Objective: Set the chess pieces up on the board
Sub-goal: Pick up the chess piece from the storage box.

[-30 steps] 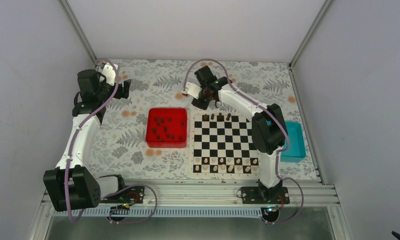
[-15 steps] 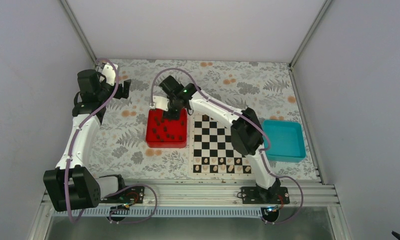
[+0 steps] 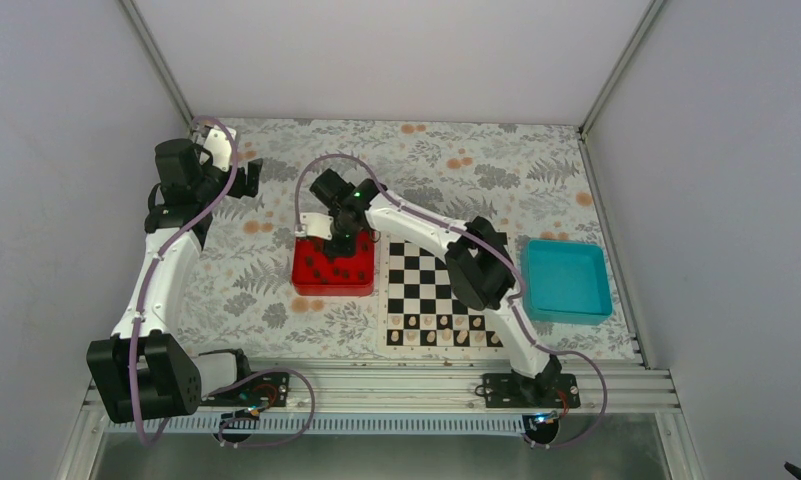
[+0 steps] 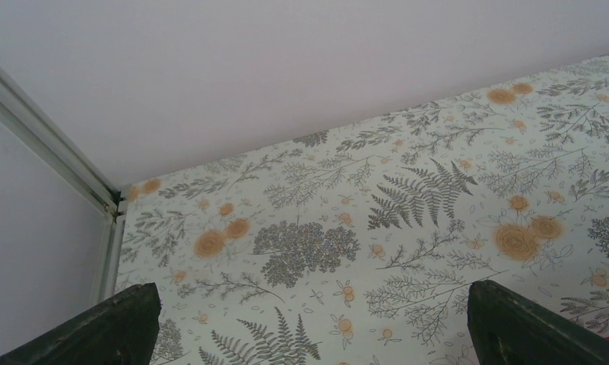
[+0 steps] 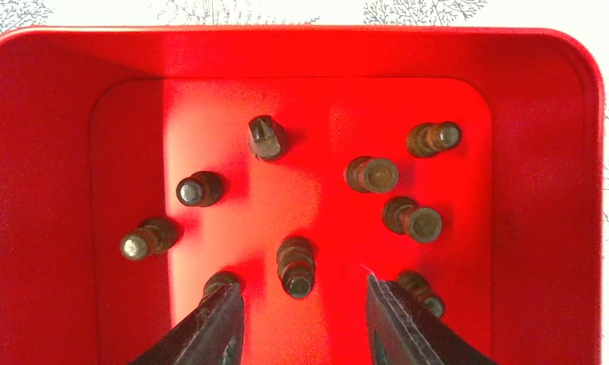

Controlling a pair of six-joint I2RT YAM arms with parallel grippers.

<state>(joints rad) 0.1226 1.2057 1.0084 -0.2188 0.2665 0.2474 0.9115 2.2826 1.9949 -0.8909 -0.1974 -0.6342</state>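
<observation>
Several dark chess pieces stand and lie inside the red tray, also visible as dark dots in the top view. My right gripper hangs open over the tray's far half. One upright dark piece sits just ahead of the gap between its fingertips, untouched. Two more pieces show beside the tips. The board lies right of the red tray, with pale pieces along its near row. My right arm hides part of its far row. My left gripper is open wide and empty above the floral cloth.
An empty teal tray sits right of the board. My right arm stretches across the board's far left corner. My left gripper hovers at the far left, near the wall and a metal corner post.
My right arm has swung left from the board's far row to above the red tray and come down toward the pieces. The left arm has stayed still.
</observation>
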